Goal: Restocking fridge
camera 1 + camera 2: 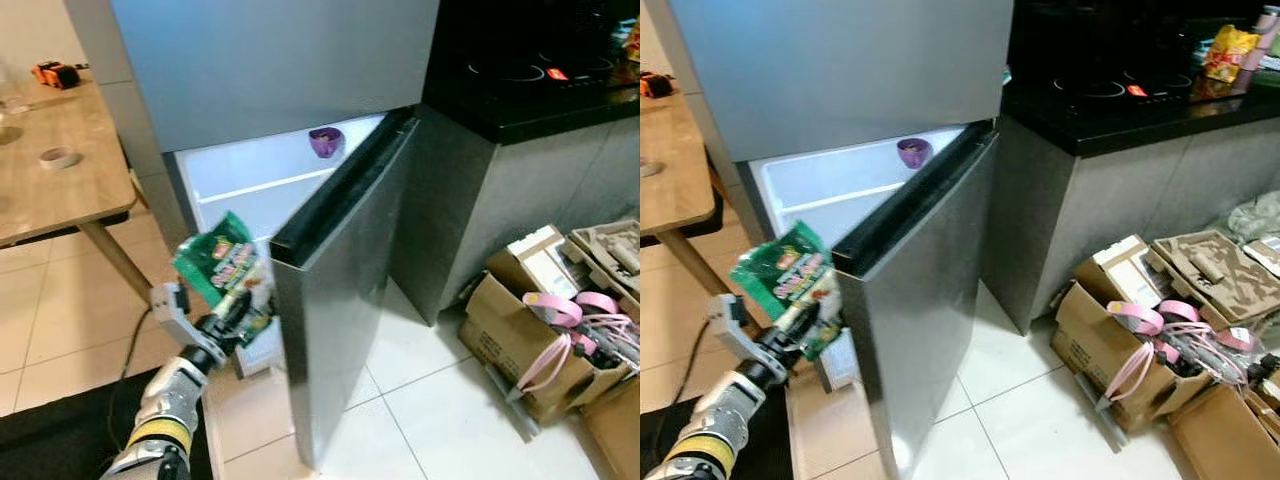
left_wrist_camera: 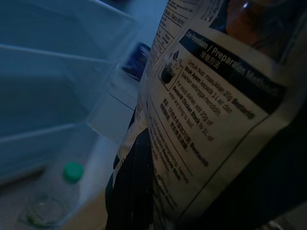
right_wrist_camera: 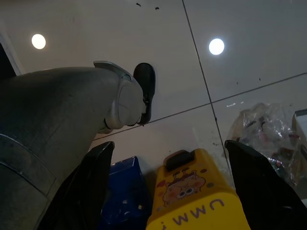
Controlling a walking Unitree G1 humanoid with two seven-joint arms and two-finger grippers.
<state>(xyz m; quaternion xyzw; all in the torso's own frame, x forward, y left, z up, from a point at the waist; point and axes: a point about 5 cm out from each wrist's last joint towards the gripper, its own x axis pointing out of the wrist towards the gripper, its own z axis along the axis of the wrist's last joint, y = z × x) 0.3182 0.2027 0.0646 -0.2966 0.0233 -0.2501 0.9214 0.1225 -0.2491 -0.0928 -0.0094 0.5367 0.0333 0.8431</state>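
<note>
Pinching the green printed foil packet [image 1: 226,268] in my left claw [image 1: 232,312] just outside the open grey steel fridge door [image 1: 345,290], I should first push the door open wider with my left arm.

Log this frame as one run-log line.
stage: carrying to fridge | left gripper: shut on green packet | lower door: open | right gripper: open, idle
</note>
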